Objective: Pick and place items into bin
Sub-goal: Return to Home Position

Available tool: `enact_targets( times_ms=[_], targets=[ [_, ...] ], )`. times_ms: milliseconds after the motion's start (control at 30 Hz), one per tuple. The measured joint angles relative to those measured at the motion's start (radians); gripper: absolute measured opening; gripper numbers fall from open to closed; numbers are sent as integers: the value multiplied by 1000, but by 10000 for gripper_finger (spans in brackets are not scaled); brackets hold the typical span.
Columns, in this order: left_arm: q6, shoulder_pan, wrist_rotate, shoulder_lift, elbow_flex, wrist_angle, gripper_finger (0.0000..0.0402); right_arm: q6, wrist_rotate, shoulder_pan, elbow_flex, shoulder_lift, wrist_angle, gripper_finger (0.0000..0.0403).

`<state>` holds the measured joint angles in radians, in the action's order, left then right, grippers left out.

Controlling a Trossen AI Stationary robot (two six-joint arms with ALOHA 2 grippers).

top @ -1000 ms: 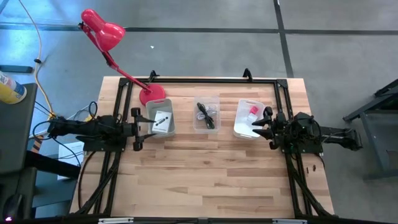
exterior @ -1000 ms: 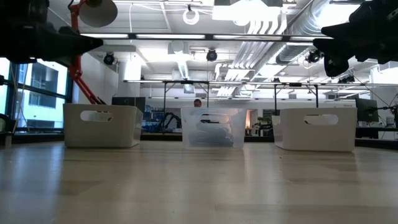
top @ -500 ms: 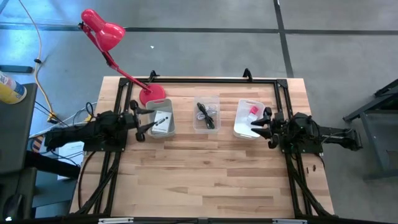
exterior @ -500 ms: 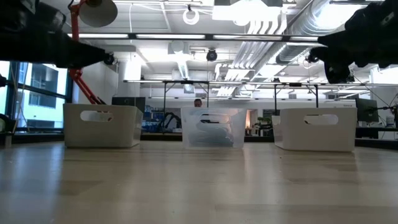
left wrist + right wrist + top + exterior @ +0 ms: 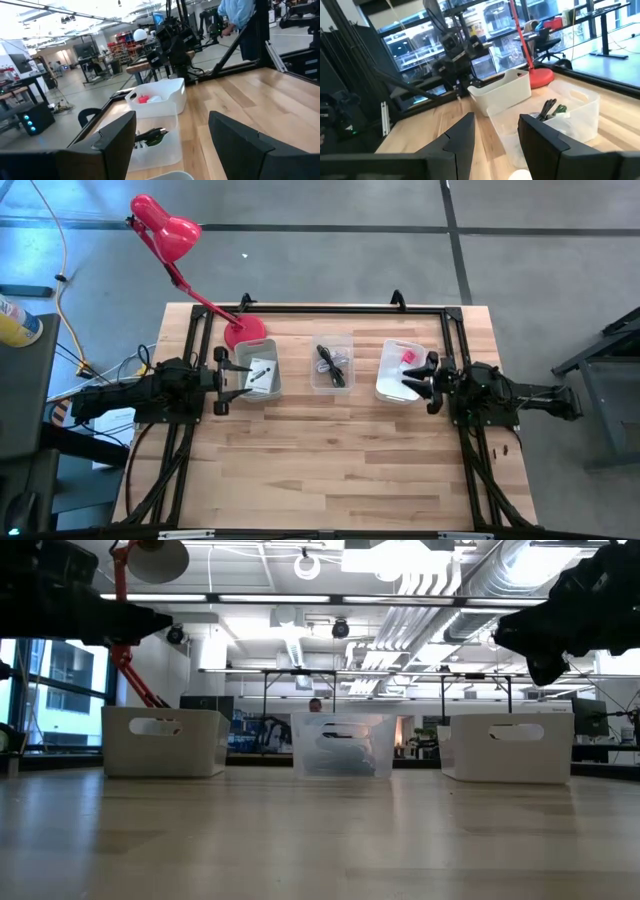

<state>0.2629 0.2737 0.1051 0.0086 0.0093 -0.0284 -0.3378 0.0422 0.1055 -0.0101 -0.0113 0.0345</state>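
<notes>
Black left gripper (image 5: 224, 380), fingers spread, empty, has swung back square beside gray bin (image 5: 278, 376); right gripper (image 5: 428, 380) likewise spread, empty; sorting seemingly finished, arms homing.

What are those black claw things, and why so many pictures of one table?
They are two robot arms. Each ends in a two-finger claw: the left gripper and the right gripper, both open, holding nothing. One camera looks down from above, one sits at tabletop height, one rides on each wrist. On the wooden table stand three bins: a gray bin with a white card, a clear bin with a black cable, a white bin with something pink. A red lamp stands beside the gray bin.
</notes>
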Motion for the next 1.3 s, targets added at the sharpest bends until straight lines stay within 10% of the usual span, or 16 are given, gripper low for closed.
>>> enact_targets(
  times_ms=[1033,1300],
  targets=[
    [-59,-21,161,-2,1,-66,237,-26,5,-23,1,-2,-10,142],
    [-16,-196,-140,-2,0,-40,237,-21,8,-23,1,-2,-10,142]
  ],
)
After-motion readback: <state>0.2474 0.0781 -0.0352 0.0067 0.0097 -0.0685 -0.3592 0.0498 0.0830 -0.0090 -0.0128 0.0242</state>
